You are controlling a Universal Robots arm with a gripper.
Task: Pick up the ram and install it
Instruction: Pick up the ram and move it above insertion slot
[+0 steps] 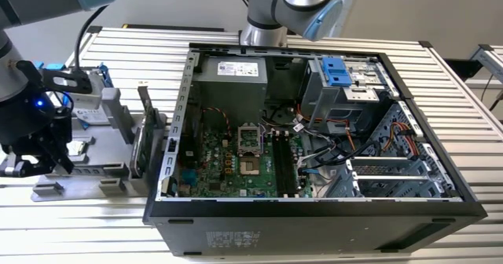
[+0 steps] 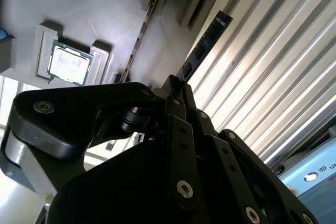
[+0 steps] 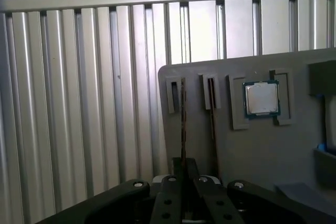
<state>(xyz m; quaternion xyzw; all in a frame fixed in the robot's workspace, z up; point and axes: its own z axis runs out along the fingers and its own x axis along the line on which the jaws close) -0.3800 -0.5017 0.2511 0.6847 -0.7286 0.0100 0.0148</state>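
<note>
Step 1, pick-up | pincer (image 3: 182, 169) was clamped on long narrow dark ram stick (image 2: 207, 40) nr grey tray (image 3: 199, 145) | install prob. needed edge-to-slot alignment

1 PC case (image 1: 314, 217), 1 CPU (image 3: 262, 98), 2 upright PCBs (image 3: 182, 124) (image 3: 212, 124)

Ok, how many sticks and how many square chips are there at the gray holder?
Thin sticks: 2, the ram held in the gripper and another stick in a slot of the gray holder.
Square chips: 1, the processor chip.
Total: 3.
</note>
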